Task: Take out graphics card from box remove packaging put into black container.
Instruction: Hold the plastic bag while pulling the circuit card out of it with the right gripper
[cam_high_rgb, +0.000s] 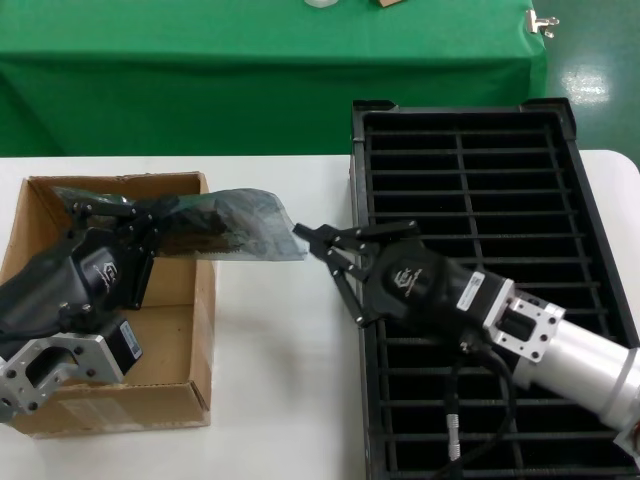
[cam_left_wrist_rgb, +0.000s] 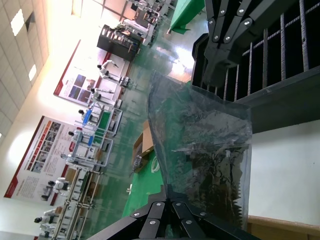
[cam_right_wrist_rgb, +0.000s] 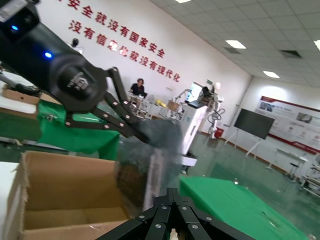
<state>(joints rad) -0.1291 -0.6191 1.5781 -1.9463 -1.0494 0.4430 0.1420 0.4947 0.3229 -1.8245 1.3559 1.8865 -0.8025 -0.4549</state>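
Note:
The grey-green packaging bag (cam_high_rgb: 235, 225) hangs level over the right wall of the cardboard box (cam_high_rgb: 110, 400). The dark graphics card (cam_high_rgb: 205, 232) shows through it. My left gripper (cam_high_rgb: 150, 215) is shut on the bag's box-side end. My right gripper (cam_high_rgb: 304, 234) is shut on the bag's other end, between the box and the black container (cam_high_rgb: 590, 250). In the left wrist view the bag (cam_left_wrist_rgb: 200, 145) with the card (cam_left_wrist_rgb: 220, 172) rises from my left gripper (cam_left_wrist_rgb: 172, 192). In the right wrist view my right gripper (cam_right_wrist_rgb: 172, 194) meets the bag (cam_right_wrist_rgb: 152, 160), with the box (cam_right_wrist_rgb: 60, 185) behind.
White tabletop (cam_high_rgb: 280, 380) lies between the box and the container. A green-draped table (cam_high_rgb: 200, 80) stands behind. The right arm lies across the container's near slots (cam_high_rgb: 560, 345).

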